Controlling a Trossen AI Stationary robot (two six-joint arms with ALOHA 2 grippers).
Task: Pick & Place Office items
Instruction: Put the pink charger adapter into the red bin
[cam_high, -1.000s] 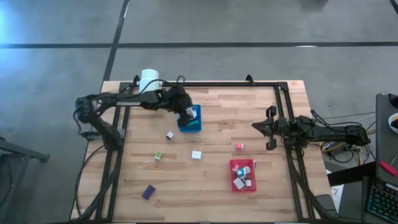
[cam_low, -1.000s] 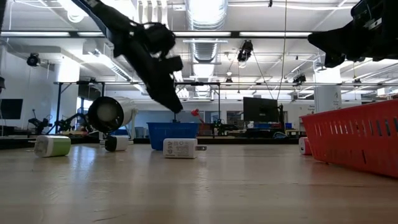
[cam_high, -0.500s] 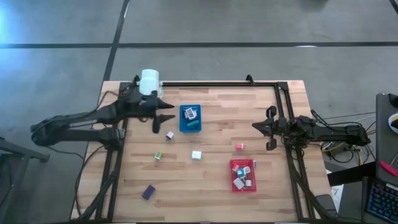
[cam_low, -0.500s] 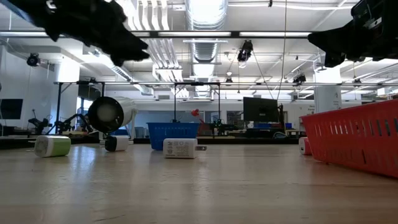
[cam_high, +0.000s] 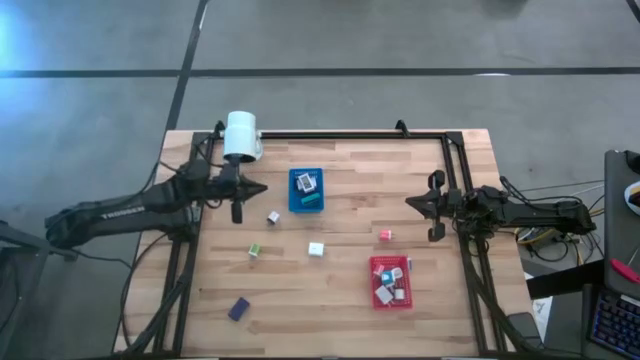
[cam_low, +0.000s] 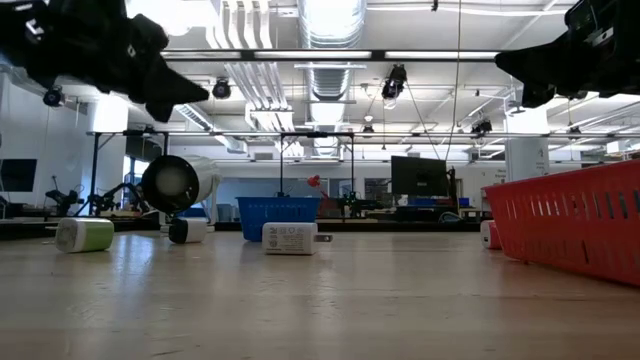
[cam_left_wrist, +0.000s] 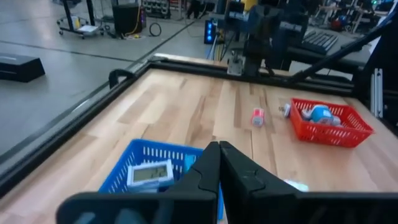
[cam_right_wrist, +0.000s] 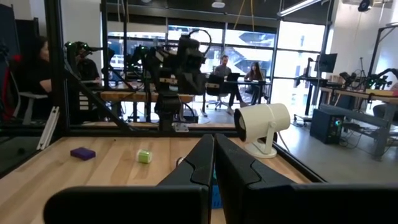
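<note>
Two dark arms reach over the wooden tabletop (cam_high: 340, 290), and I take the blue tray (cam_high: 306, 190) as my landmark. This tray holds a white flat item (cam_left_wrist: 149, 175) and some other small pieces. The left gripper (cam_high: 240, 196) hangs just to the left of the blue tray, above the wood, with its fingers pressed together and nothing between them. The right gripper (cam_high: 432, 207) waits well to the right of the blue tray, near the black frame, also closed and empty.

A white cylinder-shaped device (cam_high: 241, 134) stands up and left of the blue tray, at the far edge. The red tray (cam_high: 391, 283) lies down and right of the blue tray and carries several small items.

The other office items lie loose on the wood. A white and black block (cam_high: 272, 216) is just below the left corner of the blue tray. A white block (cam_high: 316, 249) is below the blue tray, a green block (cam_high: 254, 250) is lower left of it, a purple block (cam_high: 238, 308) is far below and left, and a pink-red piece (cam_high: 385, 235) is between the two trays.
</note>
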